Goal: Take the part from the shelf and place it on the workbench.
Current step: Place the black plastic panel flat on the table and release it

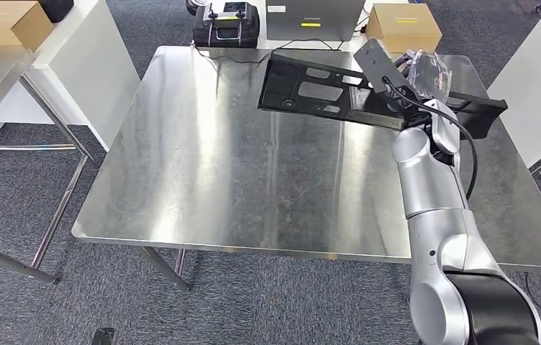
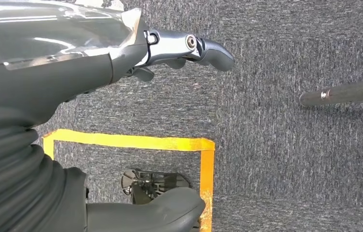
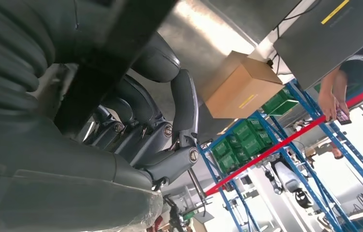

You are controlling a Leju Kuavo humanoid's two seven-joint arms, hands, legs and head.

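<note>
The part (image 1: 311, 90) is a long flat black panel with cut-outs, lying slanted over the far right of the steel workbench (image 1: 203, 180). My right hand (image 1: 423, 72), wrapped in clear film, grips the panel near its right end. In the right wrist view the dark fingers (image 3: 182, 106) curl around the panel's black edge (image 3: 114, 60). Whether the panel's left end touches the tabletop I cannot tell. My left hand (image 2: 136, 53) hangs over the grey carpet, fingers apart from the thumb (image 2: 165, 210), with nothing in it.
Behind the workbench stand a black case (image 1: 226, 23), a grey box (image 1: 314, 18) and a cardboard box (image 1: 403, 27). White tables flank both sides. A person (image 3: 336, 92) stands by blue racks with green bins (image 3: 247, 140). Yellow tape (image 2: 131, 141) marks the floor.
</note>
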